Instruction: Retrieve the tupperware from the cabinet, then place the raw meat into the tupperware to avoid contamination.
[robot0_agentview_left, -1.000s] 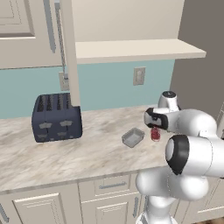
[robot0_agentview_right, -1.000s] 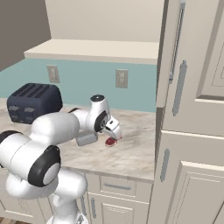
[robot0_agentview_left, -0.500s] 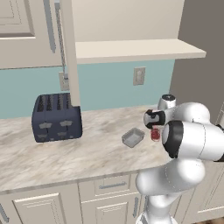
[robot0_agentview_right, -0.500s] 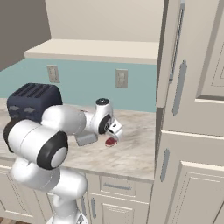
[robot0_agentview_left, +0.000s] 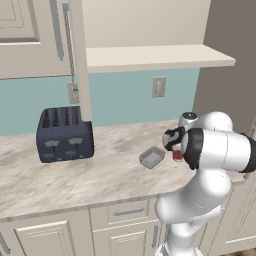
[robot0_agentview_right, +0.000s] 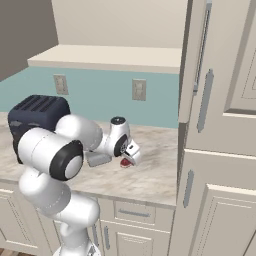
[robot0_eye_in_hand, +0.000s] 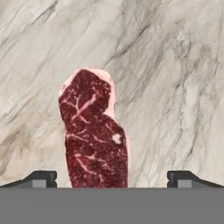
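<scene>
The raw meat (robot0_eye_in_hand: 94, 131) is a red slab with pale marbling, lying on the marble counter (robot0_eye_in_hand: 175, 65). My gripper (robot0_eye_in_hand: 113, 178) hangs open right above it, one fingertip on each side and nothing between them. From the base cameras the meat (robot0_agentview_left: 177, 156) (robot0_agentview_right: 125, 162) peeks out under the gripper (robot0_agentview_left: 175, 149) (robot0_agentview_right: 129, 158). The tupperware (robot0_agentview_left: 152, 157) (robot0_agentview_right: 98, 159), a small grey open box, sits on the counter just left of the meat. The cabinet (robot0_agentview_left: 80, 60) stands open above, its beige shelf (robot0_agentview_left: 155, 56) (robot0_agentview_right: 110, 55) bare.
A dark blue toaster (robot0_agentview_left: 65, 134) (robot0_agentview_right: 37, 112) stands at the counter's left, against the teal wall. The open cabinet door (robot0_agentview_right: 197, 80) juts out over the counter. A tall beige unit (robot0_agentview_right: 220, 190) closes off the right end. Drawer fronts (robot0_agentview_left: 120, 214) run below the edge.
The arm's big white links have swung upward. The hand has stayed over the meat with its jaws wide. Meat and tupperware have not moved.
</scene>
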